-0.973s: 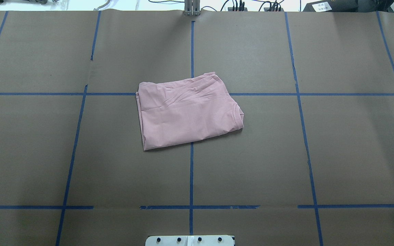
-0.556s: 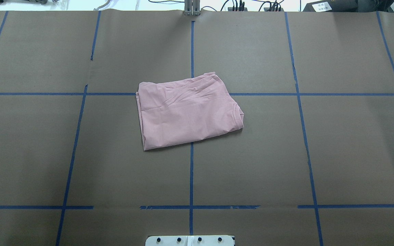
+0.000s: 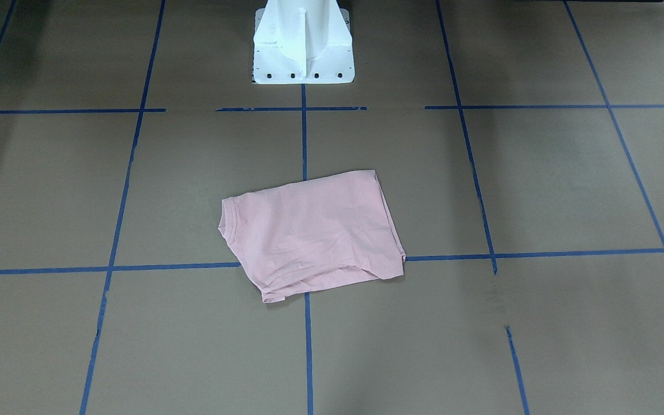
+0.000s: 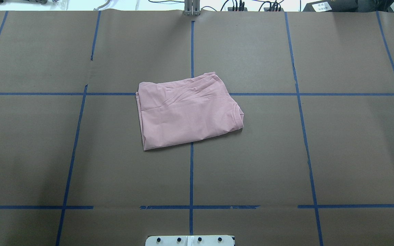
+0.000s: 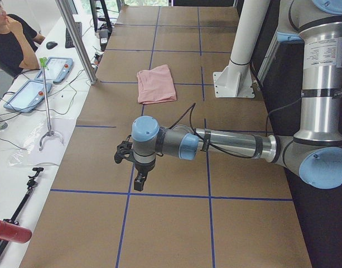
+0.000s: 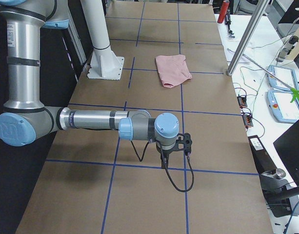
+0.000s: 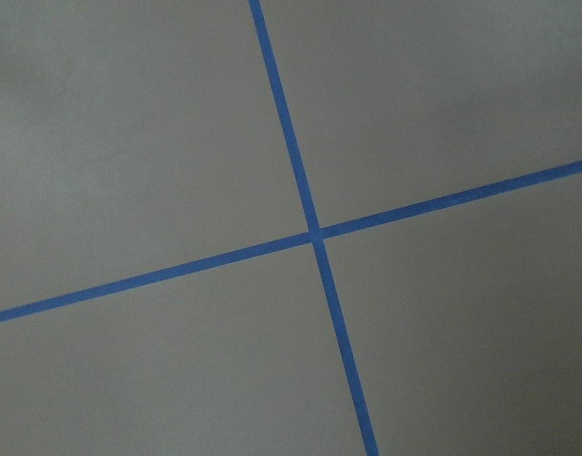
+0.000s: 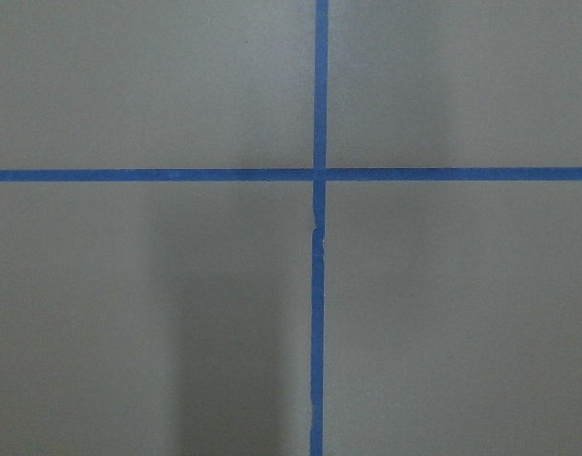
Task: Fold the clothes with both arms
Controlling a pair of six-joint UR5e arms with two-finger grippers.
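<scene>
The clothes are one pale pink T-shirt (image 4: 188, 114), folded into a compact rectangle with its plain side up. It lies flat near the middle of the table (image 3: 312, 230), with the collar edge toward the overhead view's right. Nothing touches it. Both arms are far from it. The left arm reaches over the table's left end, with the left gripper (image 5: 138, 180) pointing down. The right gripper (image 6: 164, 160) hangs likewise over the right end. Only the side views show them, so I cannot tell whether they are open or shut. Both wrist views show only brown paper and crossing blue tape.
Brown paper with a blue tape grid (image 4: 191, 177) covers the table. The white pedestal (image 3: 302, 40) stands at the robot's edge. Beyond the far edge are cables, tablets (image 5: 53, 70) and a metal post (image 6: 247, 36). A seated person (image 5: 9, 42) is at that side.
</scene>
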